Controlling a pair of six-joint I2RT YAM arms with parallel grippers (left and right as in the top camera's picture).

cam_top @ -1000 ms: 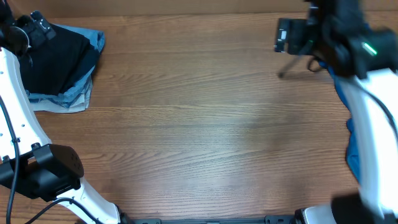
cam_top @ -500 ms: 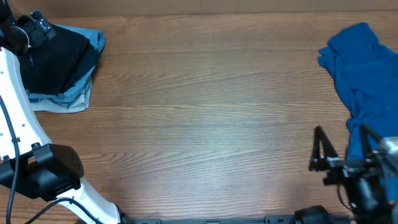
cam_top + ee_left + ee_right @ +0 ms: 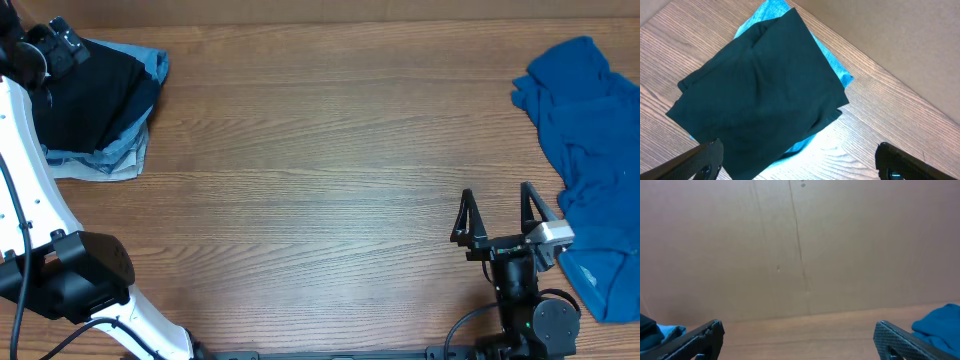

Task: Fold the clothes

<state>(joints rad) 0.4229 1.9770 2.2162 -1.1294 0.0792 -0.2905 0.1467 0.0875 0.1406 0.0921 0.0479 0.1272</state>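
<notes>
**Wood table, tan wall: both claws spread and empty**

Brown wood-grain table [image 3: 320,180] fills the overhead view, with the grain running 9 to 3 o'clock. Plain tan wall [image 3: 800,245] stands behind the far edge in the right wrist view and has a thin vertical seam.

Right claw [image 3: 496,203]: at 5 o'clock on the table, above bare wood. Its two black fingers [image 3: 463,220] stand wide apart with nothing between them. In the right wrist view the fingertips sit at both lower corners, and the camera faces the wall at 12 o'clock.

Left claw [image 3: 799,165]: fingertips at the lower corners of its wrist view, likewise wide apart, gripping nothing. It hangs over the 10 o'clock corner, clear of the cloth beneath.

Bright blue crumpled fabric garment [image 3: 590,150]: an unfolded heap along the 3 o'clock edge, from about 2 to 4 o'clock, partly out of frame. It lies just beside the right claw. They do not touch.

Dark folded cloth [image 3: 760,95]: a flat, rough square at the 10 o'clock corner. It lies on pale blue denim pieces [image 3: 100,160], whose edges show around it.

White left arm [image 3: 30,170] runs along the 9 o'clock edge.
</notes>
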